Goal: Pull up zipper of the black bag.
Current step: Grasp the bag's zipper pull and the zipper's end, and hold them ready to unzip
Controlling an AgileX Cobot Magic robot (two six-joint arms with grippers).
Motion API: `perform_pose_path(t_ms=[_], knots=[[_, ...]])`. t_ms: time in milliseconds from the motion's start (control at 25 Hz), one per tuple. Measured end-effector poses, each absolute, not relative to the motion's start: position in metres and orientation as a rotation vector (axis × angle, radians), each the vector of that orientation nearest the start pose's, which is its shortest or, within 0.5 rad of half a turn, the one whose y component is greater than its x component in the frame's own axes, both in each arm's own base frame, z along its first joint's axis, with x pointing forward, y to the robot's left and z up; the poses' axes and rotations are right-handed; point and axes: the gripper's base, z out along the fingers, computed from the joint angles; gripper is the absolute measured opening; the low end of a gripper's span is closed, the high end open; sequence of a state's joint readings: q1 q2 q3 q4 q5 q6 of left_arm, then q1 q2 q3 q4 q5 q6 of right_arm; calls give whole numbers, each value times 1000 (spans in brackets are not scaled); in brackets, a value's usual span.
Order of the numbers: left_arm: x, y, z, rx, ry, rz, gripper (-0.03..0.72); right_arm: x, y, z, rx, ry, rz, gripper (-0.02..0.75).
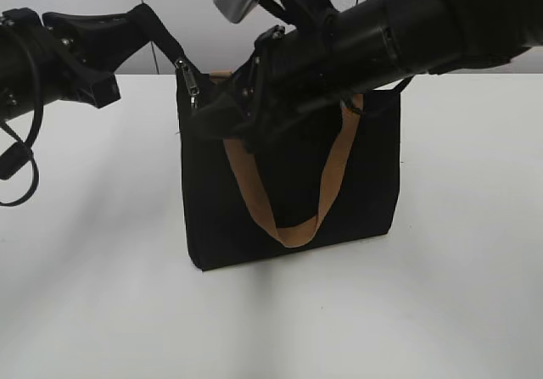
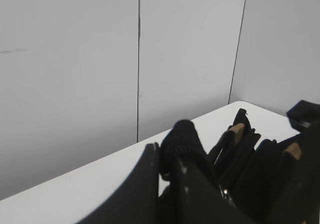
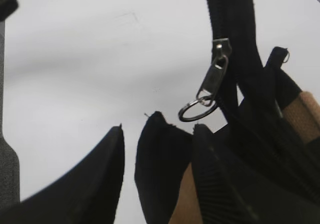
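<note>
exterior view: both arms at the black bag's top left corner

exterior view, far left: left arm comes in from the left edge, a loose black cable looping below it. left gripper [image 1: 148, 23] is clamped on a black strip of the zip track [image 1: 165, 41], which runs taut and slanting from the jaws down to the bag's top left corner. left wrist view agrees: black fabric end pinched between the dark fingers [image 2: 150, 184], wall panels and white table [image 2: 100, 176] behind.

at that corner: the zipper [image 1: 188, 82], a small silver slider, sits at the top left edge of the black bag [image 1: 288, 184] with its pull hanging down. right wrist view shows it close: slider on the black track, pull and round ring dangling free [image 3: 212, 78], touching no finger.

centre: the bag stands upright on the white table, roughly mid-table. one tan strap handle [image 1: 293, 226] hangs in a loop down the front face; a second shows just behind the top edge.

right: right arm enters from the upper right, crossing over the bag's top. right gripper [image 1: 208, 112] sits at the upper left of the bag, just below and beside the slider. in the right wrist view one dark finger [image 3: 95, 184] stands apart from the bag fabric; jaws look parted, gripping nothing.
</note>
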State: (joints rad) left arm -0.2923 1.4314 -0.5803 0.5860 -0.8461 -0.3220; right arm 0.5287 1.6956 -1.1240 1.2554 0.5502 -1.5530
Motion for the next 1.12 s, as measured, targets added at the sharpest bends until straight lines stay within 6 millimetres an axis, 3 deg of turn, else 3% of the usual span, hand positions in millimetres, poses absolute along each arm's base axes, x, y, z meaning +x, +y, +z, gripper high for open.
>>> perform_pose_path(t_ms=[320,760,880,1120], knots=[[255,-116,250,634,1471,-492,19,317,238,238,-1193,1889,689,347],[255,-117,250,637,1470,-492,19,319,242,239,-1107,1908,758,336],[255,-117,250,637,1470,-492,18,320,242,239,-1091,1910,767,270],[255,-117,250,636,1470,-493,19,322,241,239,-1069,1919,743,27]])
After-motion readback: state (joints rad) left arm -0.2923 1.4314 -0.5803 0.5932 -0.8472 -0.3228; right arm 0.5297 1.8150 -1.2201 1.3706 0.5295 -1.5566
